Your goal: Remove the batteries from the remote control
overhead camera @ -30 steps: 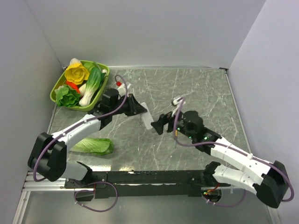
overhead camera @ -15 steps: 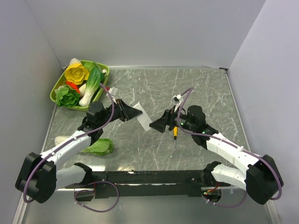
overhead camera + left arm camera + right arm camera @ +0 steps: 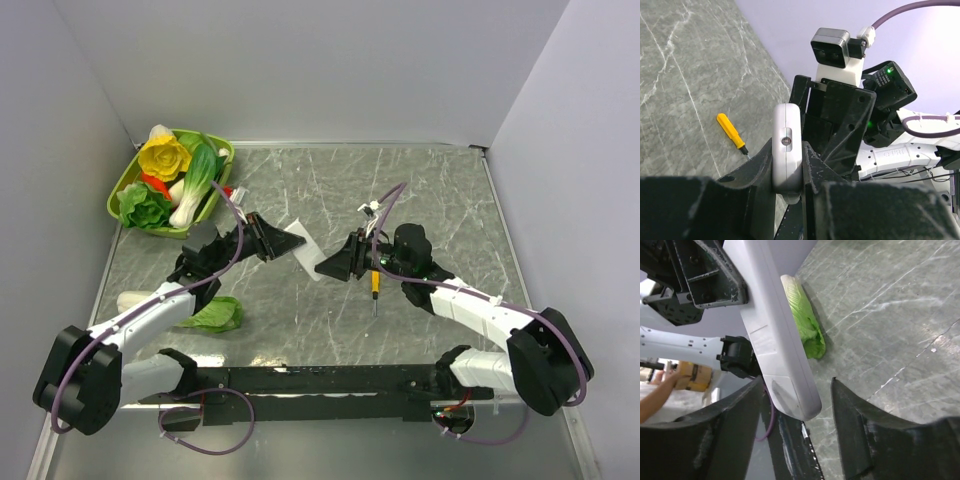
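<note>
My left gripper (image 3: 272, 240) is shut on one end of the white remote control (image 3: 302, 252) and holds it above the table, pointing toward the right arm. In the left wrist view the remote control (image 3: 787, 142) stands edge-on, pinched in the left gripper (image 3: 788, 150). My right gripper (image 3: 332, 265) straddles the free end. In the right wrist view the remote control (image 3: 775, 335) lies against the left jaw of the right gripper (image 3: 797, 385), and a gap remains before the other jaw. The batteries are hidden.
A yellow-handled screwdriver (image 3: 375, 287) lies on the marble table just under the right wrist, also in the left wrist view as the screwdriver (image 3: 730, 131). A leafy green vegetable (image 3: 212, 314) lies near the left arm. A green basket (image 3: 122, 186) of toy vegetables stands at the back left.
The right gripper has slid left around the remote's free end and its jaws have narrowed. The left arm drew back slightly with the remote still held.
</note>
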Robot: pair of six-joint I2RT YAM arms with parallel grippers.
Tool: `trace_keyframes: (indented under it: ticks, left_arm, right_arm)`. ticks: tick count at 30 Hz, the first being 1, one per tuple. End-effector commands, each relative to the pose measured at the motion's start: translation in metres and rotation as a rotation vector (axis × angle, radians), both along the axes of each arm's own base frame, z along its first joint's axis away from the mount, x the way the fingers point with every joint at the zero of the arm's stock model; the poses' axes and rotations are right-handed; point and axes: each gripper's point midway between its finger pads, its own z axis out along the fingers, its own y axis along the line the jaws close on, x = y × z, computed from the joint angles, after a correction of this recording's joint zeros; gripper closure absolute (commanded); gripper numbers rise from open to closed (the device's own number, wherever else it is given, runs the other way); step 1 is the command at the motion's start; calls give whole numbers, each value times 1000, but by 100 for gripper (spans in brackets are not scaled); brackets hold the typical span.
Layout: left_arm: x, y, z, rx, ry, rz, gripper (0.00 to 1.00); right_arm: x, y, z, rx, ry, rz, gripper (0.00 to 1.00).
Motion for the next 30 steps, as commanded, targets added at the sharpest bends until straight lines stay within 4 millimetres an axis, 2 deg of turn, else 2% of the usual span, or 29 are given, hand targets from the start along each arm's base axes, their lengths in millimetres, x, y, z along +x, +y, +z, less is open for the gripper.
trace_keyframes:
  ticks: [1,2,5,8,11,24,30]
  left_arm:
    - [3,0,17,-40,-57,9,99]
    - [3,0,18,-40,-59,12,99]
    - [6,1,19,-39,-56,24,99]
    - [12,8,22,-40,-62,60,99]
    - [16,12,24,-36,-64,66,99]
    - [28,19,20,-19,-53,95,99]
    - [32,23,21,-26,-51,103,99]
  right_arm:
    - [2,2,11,43,-41,9,44]
    - [4,1,10,39,-41,-3,51]
    - [6,-1,4,27,-31,-24,63]
    - [8,-4,-6,7,-13,-45,63]
    - [9,-6,-16,-10,1,-58,68]
    - [5,-9,-34,-23,51,-53,66]
    - [4,-9,-40,-28,67,-52,59]
